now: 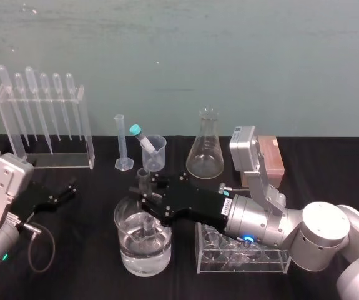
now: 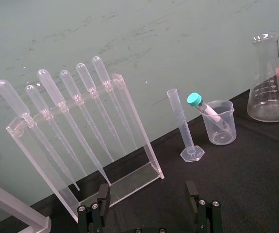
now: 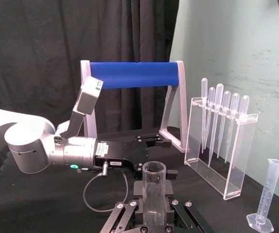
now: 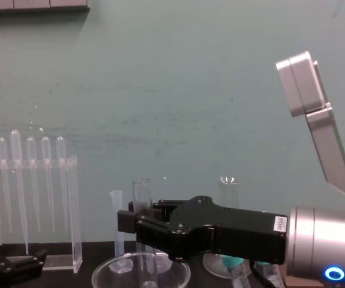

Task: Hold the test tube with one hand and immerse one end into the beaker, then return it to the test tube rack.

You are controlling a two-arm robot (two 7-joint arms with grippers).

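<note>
My right gripper [image 1: 145,190] sits at the centre of the head view, fingers drawn narrow on the test tube [image 1: 143,177]. The tube stands upright. Its open rim shows above my fingers and its lower length reaches down inside the beaker [image 1: 118,225] at lower centre. Clear liquid fills the beaker's lower half. Through glass and liquid I cannot make out where the tube's rounded end lies, or whether it is under the surface.

In the right wrist view the tube [image 3: 154,187] rises at bottom centre, clasped on both sides, and the frame's lower edge cuts off everything beneath my grip. In the chest view the tube's top [image 4: 141,192] shows left of centre, above my black gripper body. The beaker there is just a curve of rim [image 4: 106,273] cut by the bottom edge.

The low clear test tube rack [image 1: 273,262] stands just right of the beaker at lower right of the head view, its upper back part hidden under my wrist housing. A pinkish block [image 1: 273,156] at right of centre is half covered by my wrist housing.

My left gripper [image 1: 70,187] rests at lower left, fingers spread wide on nothing. In the left wrist view the two fingers [image 2: 103,199] poke up from the bottom edge, their bases cut off.
</note>
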